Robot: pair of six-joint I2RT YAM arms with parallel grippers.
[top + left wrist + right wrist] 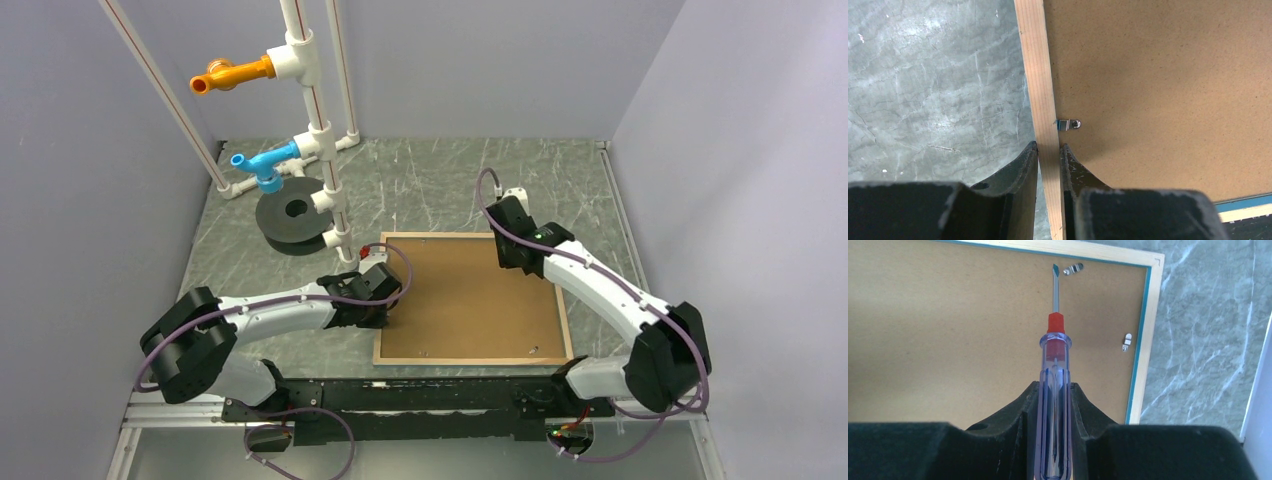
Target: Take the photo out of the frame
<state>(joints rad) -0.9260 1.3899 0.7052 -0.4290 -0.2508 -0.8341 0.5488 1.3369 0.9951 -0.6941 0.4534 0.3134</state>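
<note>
I am pinching the screwdriver (1055,322) in my right pincer (1054,387), tip just beside the clip (1073,269); left pincer (1049,149) pinching the frame (1035,75).

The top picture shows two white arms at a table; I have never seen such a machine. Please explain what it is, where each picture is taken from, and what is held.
These are two robot arms, a left arm and a right arm, bolted to the table. The top picture comes from a camera above them; the others come from a camera on each wrist. On the table lies a picture frame, face down, its backing board upward. Farther back stand a white pipe rack and a black disc. The left fingers pinch the frame's edge. The right fingers hold a screwdriver, its tip near a metal clip.
</note>
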